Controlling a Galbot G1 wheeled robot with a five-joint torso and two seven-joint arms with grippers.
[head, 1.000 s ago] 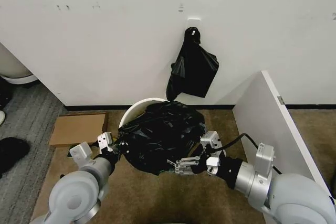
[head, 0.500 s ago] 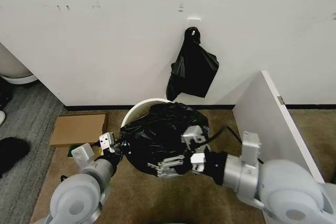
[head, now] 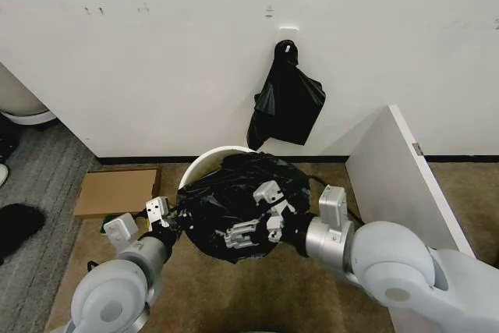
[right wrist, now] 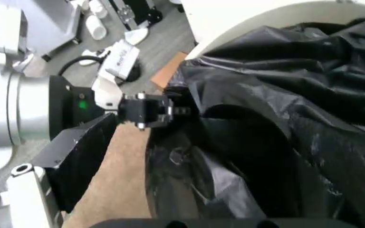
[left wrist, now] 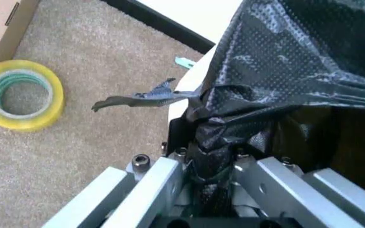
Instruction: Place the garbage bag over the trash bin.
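Head view: garbage bag (head: 238, 196) heaped over trash bin (head: 204, 163), far rim bare. Left gripper (head: 165, 216) at bag's left edge; right gripper (head: 251, 232) above bag, fingers wide open.
Left wrist view: jaws clamped on bunched film beside the rim.
Right wrist view: bag mouth slack. Judgement: hold left anchor, stretch hem outward over rim.

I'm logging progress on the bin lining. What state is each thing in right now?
Glossy black plastic garbage bag: crumpled over the bin's top, far rim still bare.
Round cream-white trash bin: upright on carpet.
Left gripper: shut on bag's edge.
Right gripper: over the bag.
Small black bag bundle: hanging on wall.
Yellow tape roll: lying flat.
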